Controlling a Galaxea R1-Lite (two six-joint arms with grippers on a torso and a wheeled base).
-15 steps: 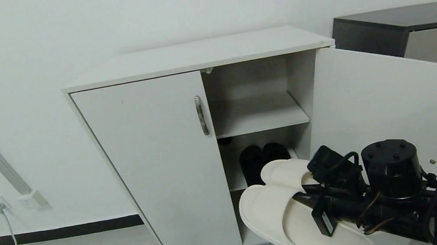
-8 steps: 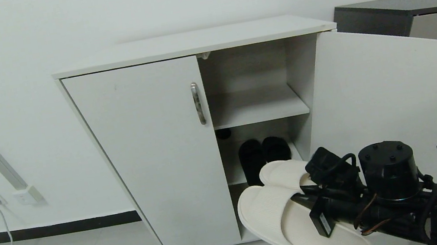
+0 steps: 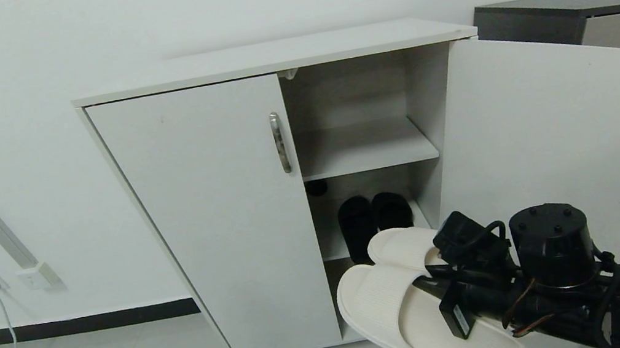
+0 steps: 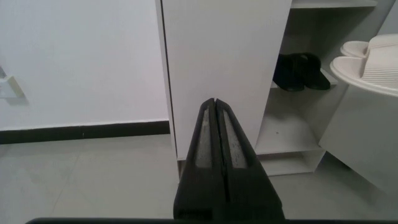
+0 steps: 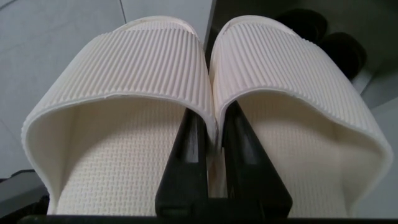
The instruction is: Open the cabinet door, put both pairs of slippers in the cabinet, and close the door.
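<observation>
Right gripper point(image 5: 216, 138) jaws apparently clamped, left gripper point(image 4: 214, 112) jaws pressed together.

black slippers point(image 3: 374, 220) lie side by side on what seems the cabinet's lower shelf point(image 3: 333, 250).

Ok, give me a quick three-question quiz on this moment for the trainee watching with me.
1. True or false: the black slippers already lie on a shelf inside the cabinet.
2. Fill in: the left gripper is ___ and holds nothing.
3. What clamps the white slippers? A) the left gripper B) the right gripper C) nothing, they lie on the floor

Key: 1 true; 2 shut; 3 B.
</observation>
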